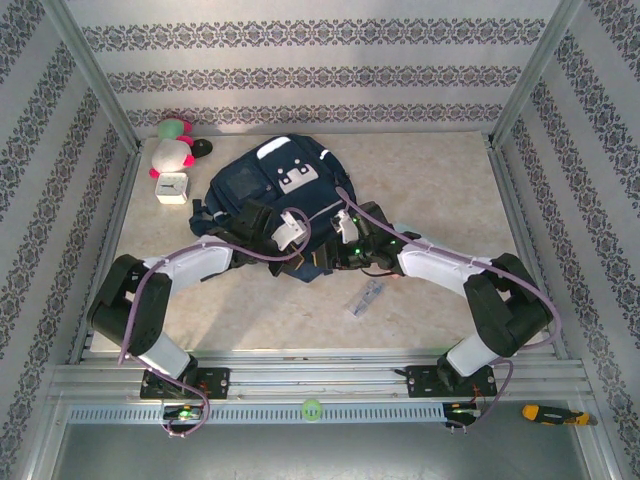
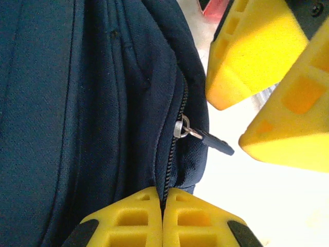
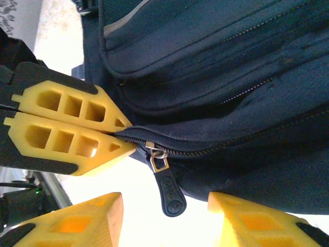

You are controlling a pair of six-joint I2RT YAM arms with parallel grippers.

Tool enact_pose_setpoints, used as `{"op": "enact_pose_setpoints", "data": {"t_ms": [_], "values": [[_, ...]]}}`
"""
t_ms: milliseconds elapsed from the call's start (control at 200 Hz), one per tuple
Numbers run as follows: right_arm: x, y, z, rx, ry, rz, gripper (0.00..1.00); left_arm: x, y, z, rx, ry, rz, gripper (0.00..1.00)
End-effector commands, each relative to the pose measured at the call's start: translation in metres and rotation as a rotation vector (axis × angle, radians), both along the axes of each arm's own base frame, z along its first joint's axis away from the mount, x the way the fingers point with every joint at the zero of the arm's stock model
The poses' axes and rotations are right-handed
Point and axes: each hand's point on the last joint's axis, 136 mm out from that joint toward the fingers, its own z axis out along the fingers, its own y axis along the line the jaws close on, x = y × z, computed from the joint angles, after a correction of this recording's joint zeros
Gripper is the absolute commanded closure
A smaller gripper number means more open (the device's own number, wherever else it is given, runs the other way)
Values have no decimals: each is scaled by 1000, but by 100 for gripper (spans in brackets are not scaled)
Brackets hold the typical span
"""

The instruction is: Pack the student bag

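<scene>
Down at the near edge of the bag (image 1: 285, 185): got the left fingers (image 2: 154, 211) pressed flat together, no gap, pinching a fold of bag fabric right at the end of the zip. Looks like an anchor grip for keeping the cloth taut. Just beside that, got the right fingers (image 3: 87, 221) standing apart, holding nothing, with the zip pull (image 3: 168, 191) dangling in the gap between and touching neither one. Reads as lining up to grab the pull and run the zip open, so probably barely started on the actual packing.

Further out, seen from the top: bag lying flat around the middle-back of the counter (image 1: 440, 200), front pocket up, both arms reaching in to its near side. Off in the far left corner, well apart from all that: a plush toy (image 1: 175, 140) and a little white cube (image 1: 172, 187), maybe a clock. Nearer the arms, a small grey item (image 1: 365, 297), too small to identify.

Ways to mess up from here:
- Closing off to one side and snapping shut on air, thanks to a floppy pull.
- Catching bag cloth along with the pull, then jamming the slider.
- Tugging hard against such a thin pinch, losing the fabric and dragging the whole bag across the counter instead of moving the zip.
- Very tight quarters too, so easy to knock yellow tip against yellow tip.
</scene>
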Motion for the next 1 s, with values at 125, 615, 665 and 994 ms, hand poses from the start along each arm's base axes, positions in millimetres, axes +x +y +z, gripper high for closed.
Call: {"op": "enact_pose_setpoints", "data": {"t_ms": [125, 615, 665, 994], "values": [[-4, -5, -5, -137, -70, 14, 54, 2, -16, 5, -149, 107, 63, 100], [20, -12, -10, -310, -191, -85, 62, 5, -22, 12, -193, 123, 65, 100], [22, -12, -11, -320, -194, -83, 65, 5, -21, 13, -190, 120, 63, 100], [29, -40, -11, -369, -185, -102, 100, 8, -3, 8, -47, 81, 76, 100]]}}
